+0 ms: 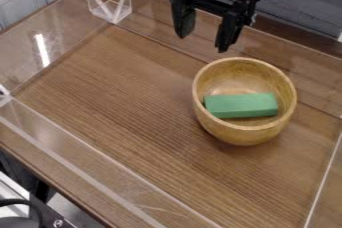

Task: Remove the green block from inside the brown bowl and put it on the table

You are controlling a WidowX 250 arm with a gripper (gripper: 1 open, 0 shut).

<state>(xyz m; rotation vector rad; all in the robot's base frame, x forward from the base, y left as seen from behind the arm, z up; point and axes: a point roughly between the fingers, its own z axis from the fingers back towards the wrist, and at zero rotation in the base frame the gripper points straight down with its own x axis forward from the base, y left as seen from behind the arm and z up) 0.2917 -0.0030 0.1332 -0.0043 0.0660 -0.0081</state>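
The green block (242, 106) lies flat inside the brown bowl (246, 72), toward its near side. The bowl stands on the table (120, 102) right of centre. My gripper (203, 28) hangs above the table behind and to the left of the bowl, pointing down. Its black fingers (227, 30) are spread apart with nothing between them. The gripper touches neither the bowl nor the block.
Low clear plastic walls (54, 32) edge the tabletop on all sides. A small clear plastic piece (110, 5) stands at the back left corner. Bare wood stretches left of the bowl and in front of it.
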